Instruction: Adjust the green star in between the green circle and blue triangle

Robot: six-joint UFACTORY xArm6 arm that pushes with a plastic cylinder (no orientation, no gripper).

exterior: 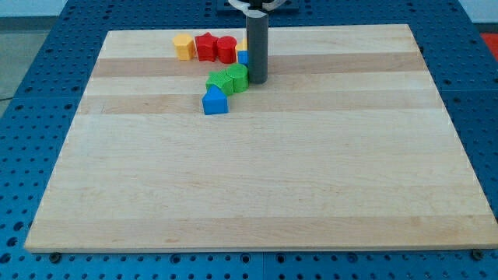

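Observation:
The green star (218, 82) lies near the board's top middle. The green circle (238, 76) touches it on its right. The blue triangle (215, 101) sits just below the star, against its lower edge. The three form a short diagonal chain, with the star in the middle. My tip (257, 81) rests on the board right beside the green circle's right edge; I cannot tell whether it touches. The rod rises straight up from there to the view's top.
A row of blocks lies along the board's top edge: a yellow-orange block (184, 47), a red star (205, 47) and a red block (226, 49). A blue block (243, 57) is partly hidden behind the rod. The wooden board (257, 194) lies on a blue perforated table.

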